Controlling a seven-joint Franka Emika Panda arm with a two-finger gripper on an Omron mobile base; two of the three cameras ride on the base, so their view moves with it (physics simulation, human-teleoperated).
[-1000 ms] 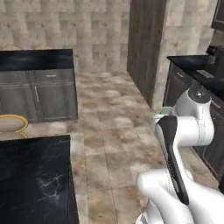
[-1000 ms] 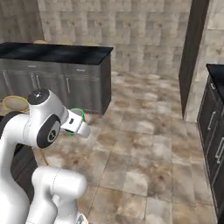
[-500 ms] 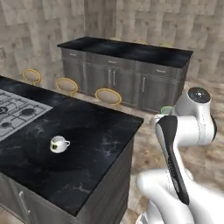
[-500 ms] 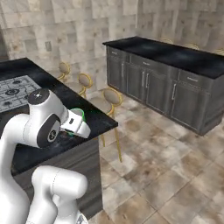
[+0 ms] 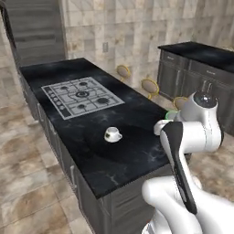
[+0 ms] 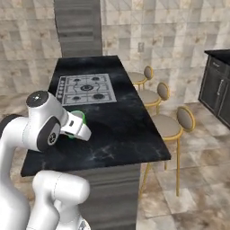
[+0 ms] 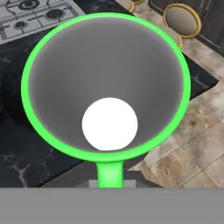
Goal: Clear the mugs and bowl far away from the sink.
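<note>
A bright green mug (image 7: 105,52) with a grey inside is seen from above in the hand view, its handle (image 7: 109,173) pointing down at me. My gripper (image 6: 79,123) is shut on the green mug (image 6: 77,116) and carries it above the near end of the black island counter (image 6: 130,134). In the left base view a sliver of the green mug (image 5: 171,114) peeks out behind my arm. A small squat white mug (image 5: 112,134) sits on the island (image 5: 91,160) left of my arm, apart from the gripper. The sink is out of view.
A gas hob (image 5: 82,97) lies in the island's far half, the same hob (image 6: 87,89) ahead of my arm. Three round stools (image 6: 168,126) line the island's right side. Dark cabinets (image 5: 201,64) stand beyond them, a tall dark unit (image 5: 39,27) at the back.
The whole scene has shifted as the base drove and turned: open floor, then the island corner, now the island lengthwise with the hob ahead. The mug stays in my gripper.
</note>
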